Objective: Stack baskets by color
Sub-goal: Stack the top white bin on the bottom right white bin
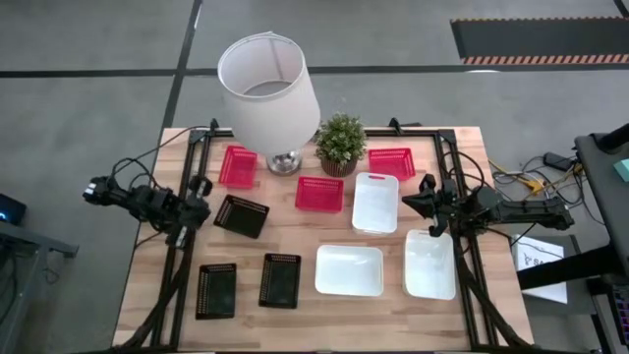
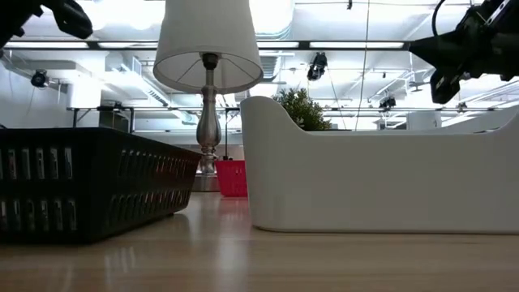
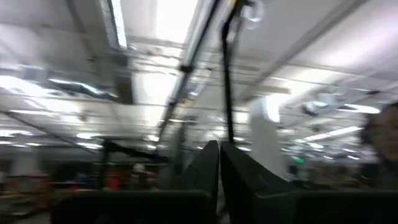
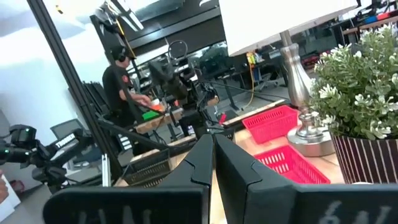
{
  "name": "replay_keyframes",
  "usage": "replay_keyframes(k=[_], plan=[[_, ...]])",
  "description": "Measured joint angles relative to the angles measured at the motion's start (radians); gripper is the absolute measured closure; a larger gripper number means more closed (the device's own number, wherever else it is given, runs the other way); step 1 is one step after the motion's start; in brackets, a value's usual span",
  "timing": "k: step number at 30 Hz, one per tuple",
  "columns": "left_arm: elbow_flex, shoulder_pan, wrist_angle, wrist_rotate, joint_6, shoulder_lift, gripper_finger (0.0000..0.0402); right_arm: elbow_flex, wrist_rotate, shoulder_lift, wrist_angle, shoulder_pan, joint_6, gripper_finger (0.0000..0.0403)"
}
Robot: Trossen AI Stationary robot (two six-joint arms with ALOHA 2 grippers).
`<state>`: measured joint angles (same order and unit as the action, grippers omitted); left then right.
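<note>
Nine baskets lie flat on the wooden table. The three red ones (image 1: 237,166) (image 1: 319,194) (image 1: 391,163) are toward the far edge. Three black ones (image 1: 241,215) (image 1: 216,291) (image 1: 280,280) are at the left and near side, and three white ones (image 1: 375,203) (image 1: 349,270) (image 1: 430,264) at the right. My left gripper (image 1: 200,209) hovers shut at the left edge beside a black basket; its fingers (image 3: 219,163) point up at the ceiling. My right gripper (image 1: 415,200) hovers shut at the right edge, between two white baskets; its fingers (image 4: 211,149) point across the table.
A lamp with a white shade (image 1: 267,87) and a potted green plant (image 1: 340,143) stand at the far middle among the red baskets. Black frame rails (image 1: 182,265) run along both table sides. A person (image 4: 121,87) stands beyond the table's left side.
</note>
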<state>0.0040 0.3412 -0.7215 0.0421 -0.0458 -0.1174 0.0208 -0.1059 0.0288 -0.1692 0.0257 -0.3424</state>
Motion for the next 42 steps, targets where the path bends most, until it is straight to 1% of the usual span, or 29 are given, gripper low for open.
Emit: replay_keyframes(k=[1, 3, 9, 15, 18, 20, 25, 27, 32, 35, 40, 42], plan=[[0.000, 0.000, 0.000, -0.026, 0.012, -0.021, 0.0402, 0.000, 0.000, 0.000, 0.002, 0.000, 0.000, 0.0394], [0.000, 0.000, -0.022, -0.044, 0.014, -0.057, 0.0402, 0.000, 0.000, 0.000, 0.002, 0.000, 0.002, 0.0394], [0.000, 0.000, -0.115, -0.043, 0.014, -0.164, 0.0402, 0.000, 0.000, 0.000, -0.018, 0.000, 0.081, 0.0394], [0.000, 0.000, -0.260, -0.043, 0.014, -0.217, 0.0402, 0.000, 0.000, 0.010, -0.165, 0.000, 0.157, 0.0394], [0.001, 0.000, -0.320, -0.043, 0.014, -0.238, 0.0402, 0.000, -0.004, 0.039, -0.243, 0.000, 0.196, 0.0394], [0.006, 0.000, -0.322, -0.040, 0.012, -0.249, 0.0402, 0.000, -0.027, 0.068, -0.284, 0.000, 0.205, 0.0394], [0.040, -0.001, -0.321, -0.031, -0.090, -0.304, 0.0402, 0.000, -0.070, 0.162, -0.363, 0.000, 0.210, 0.0394], [0.068, -0.001, -0.327, -0.010, -0.099, -0.340, 0.0402, 0.001, -0.071, 0.204, -0.395, 0.000, 0.206, 0.0394], [0.148, -0.001, -0.345, 0.044, -0.098, -0.439, 0.0402, 0.033, -0.072, 0.303, -0.398, 0.000, 0.208, 0.0394], [0.198, -0.001, -0.341, 0.106, -0.101, -0.492, 0.0402, 0.060, -0.079, 0.363, -0.398, 0.000, 0.230, 0.0394], [0.258, -0.001, -0.274, 0.198, -0.193, -0.591, 0.0402, 0.119, -0.081, 0.468, -0.407, 0.002, 0.285, 0.0394], [0.282, -0.002, -0.241, 0.207, -0.226, -0.619, 0.0402, 0.141, -0.081, 0.511, -0.421, 0.003, 0.305, 0.0394]])
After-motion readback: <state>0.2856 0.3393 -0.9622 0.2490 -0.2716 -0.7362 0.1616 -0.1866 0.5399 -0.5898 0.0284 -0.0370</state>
